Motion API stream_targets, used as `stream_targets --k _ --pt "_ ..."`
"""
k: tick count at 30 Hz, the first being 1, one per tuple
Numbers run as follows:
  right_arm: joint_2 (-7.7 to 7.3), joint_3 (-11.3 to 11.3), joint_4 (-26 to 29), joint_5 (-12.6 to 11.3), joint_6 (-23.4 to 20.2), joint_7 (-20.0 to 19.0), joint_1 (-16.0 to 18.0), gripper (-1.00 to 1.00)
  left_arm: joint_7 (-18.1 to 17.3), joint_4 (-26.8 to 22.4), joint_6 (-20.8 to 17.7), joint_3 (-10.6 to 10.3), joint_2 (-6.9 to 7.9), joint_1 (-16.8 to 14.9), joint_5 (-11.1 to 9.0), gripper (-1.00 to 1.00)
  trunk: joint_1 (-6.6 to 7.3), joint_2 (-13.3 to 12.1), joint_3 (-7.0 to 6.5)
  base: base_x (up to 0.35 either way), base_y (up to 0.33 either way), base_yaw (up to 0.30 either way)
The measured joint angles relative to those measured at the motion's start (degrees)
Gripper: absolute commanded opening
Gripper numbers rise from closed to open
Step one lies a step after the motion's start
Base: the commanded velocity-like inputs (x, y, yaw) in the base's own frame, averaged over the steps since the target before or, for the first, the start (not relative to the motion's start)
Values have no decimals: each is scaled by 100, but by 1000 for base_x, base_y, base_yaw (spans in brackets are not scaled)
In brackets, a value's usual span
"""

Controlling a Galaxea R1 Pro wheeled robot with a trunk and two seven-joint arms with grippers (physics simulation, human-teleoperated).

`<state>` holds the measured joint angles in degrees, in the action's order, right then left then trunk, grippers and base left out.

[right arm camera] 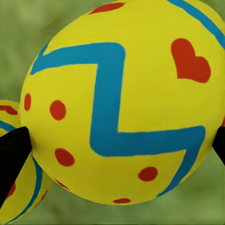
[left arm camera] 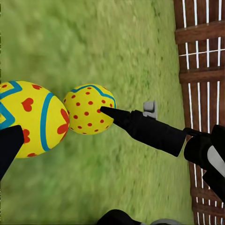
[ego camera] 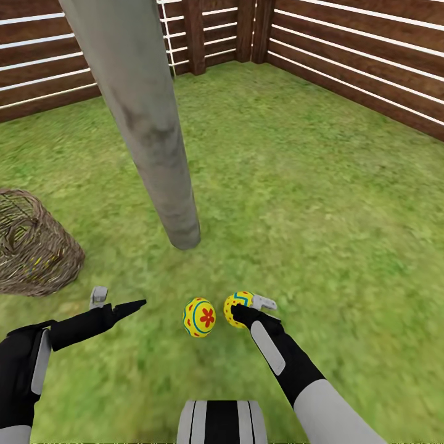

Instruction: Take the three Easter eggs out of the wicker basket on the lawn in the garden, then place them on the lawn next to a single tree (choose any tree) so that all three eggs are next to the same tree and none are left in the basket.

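The right pincer (ego camera: 242, 310) grips a dotted egg (ego camera: 236, 306) at three o'clock of another egg (ego camera: 198, 317); the left pincer (ego camera: 117, 301) is spread apart.

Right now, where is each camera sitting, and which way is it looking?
Head view: up on the robot's head, looking down over the lawn, tree, basket and fence; both arms and the trunk show.
Left wrist view: near the left gripper, looking across the grass at two eggs and the right arm.
Right wrist view: near the right gripper, looking closely at the egg between its fingers.
Shared: the dotted egg at the right gripper and the loose egg beside it.
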<state>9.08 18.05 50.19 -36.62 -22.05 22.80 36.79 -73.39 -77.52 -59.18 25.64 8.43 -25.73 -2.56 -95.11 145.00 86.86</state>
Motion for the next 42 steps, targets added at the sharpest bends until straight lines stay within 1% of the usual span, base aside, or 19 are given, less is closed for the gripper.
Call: stream_targets --k 4,18,19,24,27,29,42 --pt "0 0 0 0 -1 3 -1 -100 0 0 0 0 0 0 0 100 -10 5 89 0 0 0" --pt "0 0 0 0 0 1 0 -100 0 0 -1 0 0 0 -2 100 -10 6 89 0 0 0" --pt "0 0 0 0 0 0 -1 100 0 0 -1 0 0 0 -2 100 -10 6 89 0 0 0" --pt "-5 14 0 4 6 -2 0 100 0 0 -1 -6 0 0 -2 100 -10 6 89 0 0 0" --pt "-8 18 -5 1 63 -192 -2 100 0 0 -1 -3 0 0 -2 100 -10 6 89 0 0 0" --pt "-9 13 -7 3 68 -252 0 100 0 0 -1 -1 0 0 -2 100 -10 6 89 0 0 0" --pt "-9 0 -9 -11 79 -274 1 100 0 0 -10 16 8 -3 -4 100 24 -12 -198 0 0 0"
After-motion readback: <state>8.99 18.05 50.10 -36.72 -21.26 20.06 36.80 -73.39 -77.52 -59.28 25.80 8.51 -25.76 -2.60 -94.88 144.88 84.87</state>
